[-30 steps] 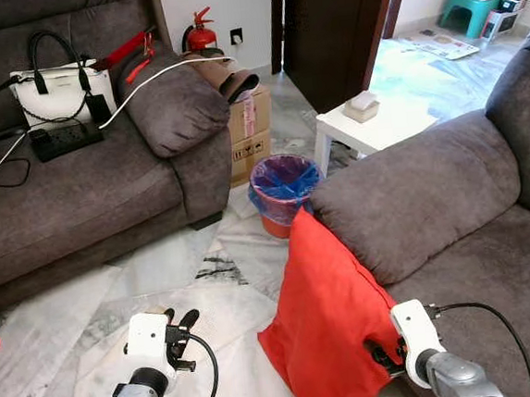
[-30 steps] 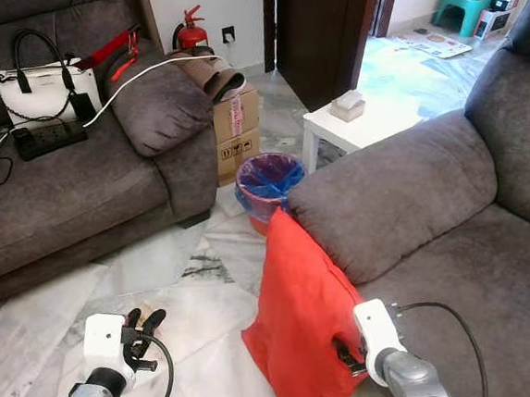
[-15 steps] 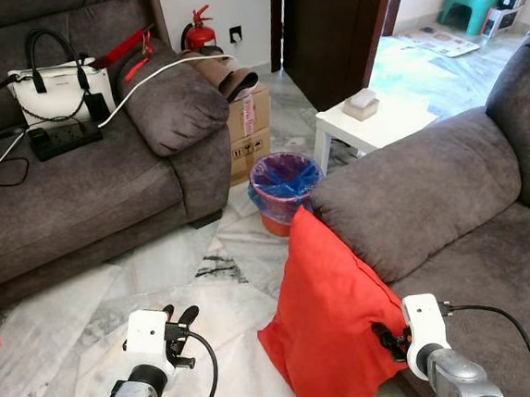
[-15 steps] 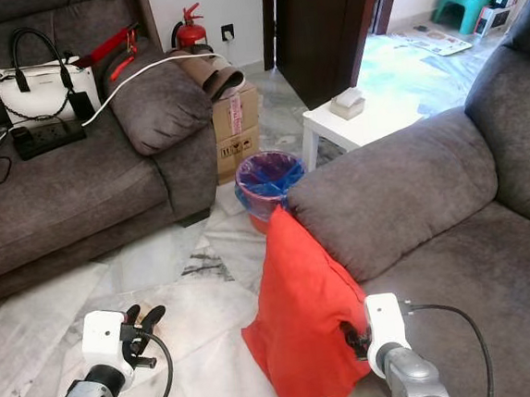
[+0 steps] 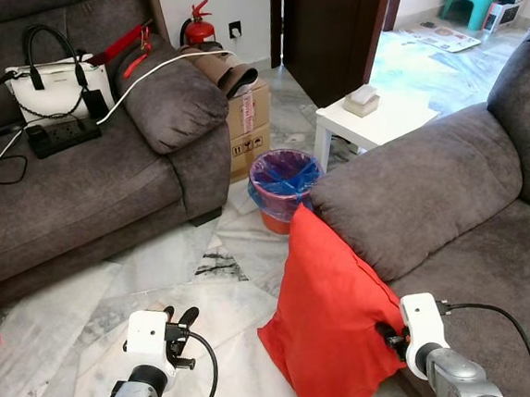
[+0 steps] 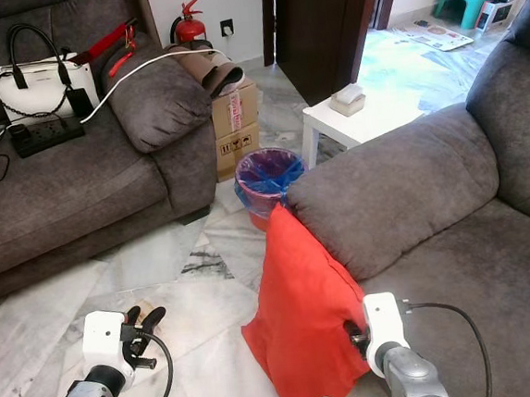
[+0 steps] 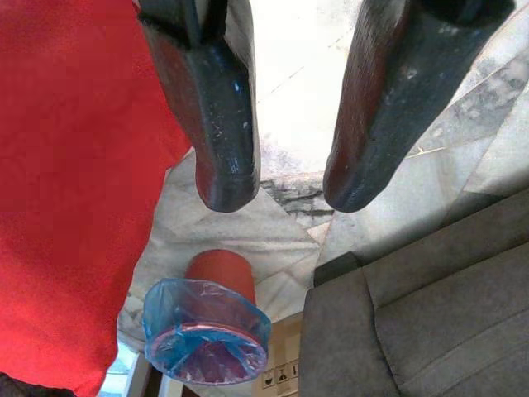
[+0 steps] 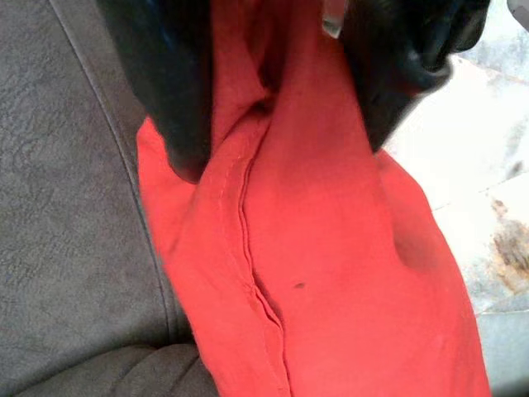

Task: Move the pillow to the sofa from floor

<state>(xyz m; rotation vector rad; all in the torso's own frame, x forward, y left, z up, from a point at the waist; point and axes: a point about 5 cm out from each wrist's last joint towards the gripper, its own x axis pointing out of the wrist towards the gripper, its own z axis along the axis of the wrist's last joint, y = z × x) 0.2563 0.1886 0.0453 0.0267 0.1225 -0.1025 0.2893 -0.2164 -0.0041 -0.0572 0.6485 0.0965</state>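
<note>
I have the right pincer [image 6: 355, 335] open around the red pillow [image 5: 335, 313] at its seamed edge, propped against the sofa [image 5: 432, 193] arm for lifting; the left pincer [image 5: 178, 319] hangs spread over floor [image 5: 88, 298].

The pillow [image 5: 334, 313] is bright red. Both sofas are dark grey: the near right sofa [image 5: 450, 192] and the far left sofa [image 5: 79, 196]. The floor [image 5: 161, 282] is white marble with grey streaks. The bin [image 5: 286, 189] is orange-red with a blue bag inside. On the far sofa sits a white handbag [image 5: 58, 86] with black handles. The little table [image 5: 379, 123] is white. The box [image 5: 251, 125] is brown.
</note>
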